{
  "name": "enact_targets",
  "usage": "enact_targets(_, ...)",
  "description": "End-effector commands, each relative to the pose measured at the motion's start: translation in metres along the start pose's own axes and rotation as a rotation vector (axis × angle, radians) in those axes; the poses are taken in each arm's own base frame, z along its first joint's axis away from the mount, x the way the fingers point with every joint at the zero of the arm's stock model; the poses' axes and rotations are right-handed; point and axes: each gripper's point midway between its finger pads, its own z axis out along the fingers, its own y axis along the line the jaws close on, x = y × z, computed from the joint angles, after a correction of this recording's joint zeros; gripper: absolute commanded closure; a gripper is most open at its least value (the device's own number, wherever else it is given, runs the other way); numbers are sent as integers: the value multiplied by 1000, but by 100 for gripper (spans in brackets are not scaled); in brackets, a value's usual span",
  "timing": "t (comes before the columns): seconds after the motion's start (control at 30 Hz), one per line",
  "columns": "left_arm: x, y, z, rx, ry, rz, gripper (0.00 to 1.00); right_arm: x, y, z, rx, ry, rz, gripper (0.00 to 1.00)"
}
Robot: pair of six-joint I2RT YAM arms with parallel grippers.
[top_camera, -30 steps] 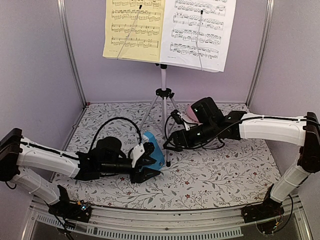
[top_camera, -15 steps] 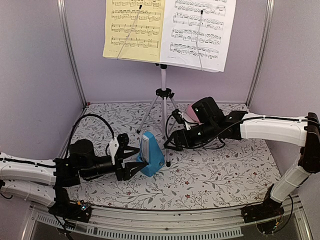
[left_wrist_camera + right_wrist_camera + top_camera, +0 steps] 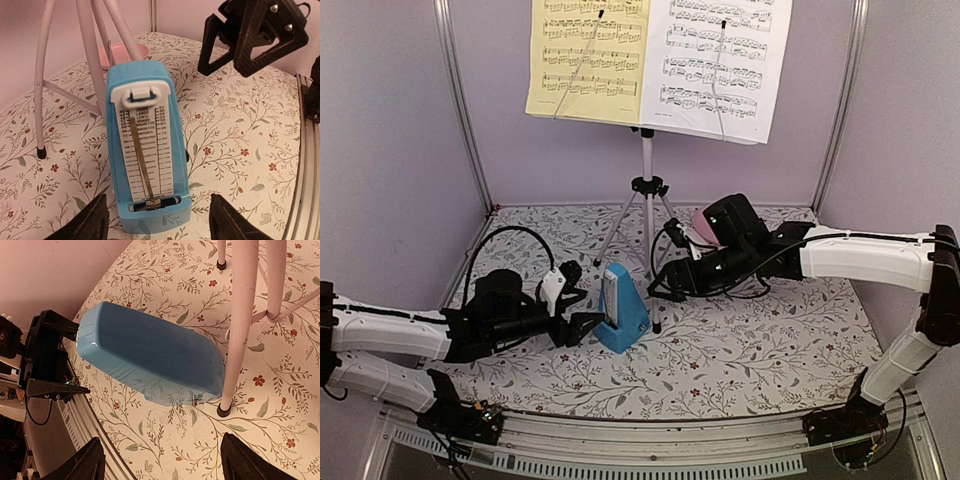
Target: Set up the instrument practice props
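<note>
On floral desk (image 3: pixel 770 340), far middle: pale music stand (image 3: pixel 646 160) on tripod legs, bearing yellow sheet (image 3: pixel 588 60) left, white sheet (image 3: pixel 715 65) right. Right tool (image 3: pixel 662 282) gaping open beside the near leg. Left tool (image 3: pixel 582 300) spread wide, flanking upright blue metronome (image 3: pixel 623 308) without touching, just left of that leg.
</note>
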Motion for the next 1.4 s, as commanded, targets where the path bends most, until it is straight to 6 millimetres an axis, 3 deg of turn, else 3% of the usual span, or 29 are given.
enact_targets(0.0,-14,-6,14,50,-37,43,31,-5,-1,3,1,-14,2,19)
enact_targets(0.3,-21,-10,30,84,-46,50,31,-4,-2,0,11,-18,14,19)
enact_targets(0.63,-32,-23,28,156,-67,86,36,-5,-3,2,11,-15,14,19)
enact_targets(0.9,-25,-38,23,206,-68,85,41,-3,-3,3,10,-9,15,19)
enact_targets(1.13,-15,-61,35,252,-35,119,42,-2,-3,3,13,-2,12,19)
enact_targets(1.37,-2,-96,47,325,4,163,42,-3,-3,0,18,-4,9,19)
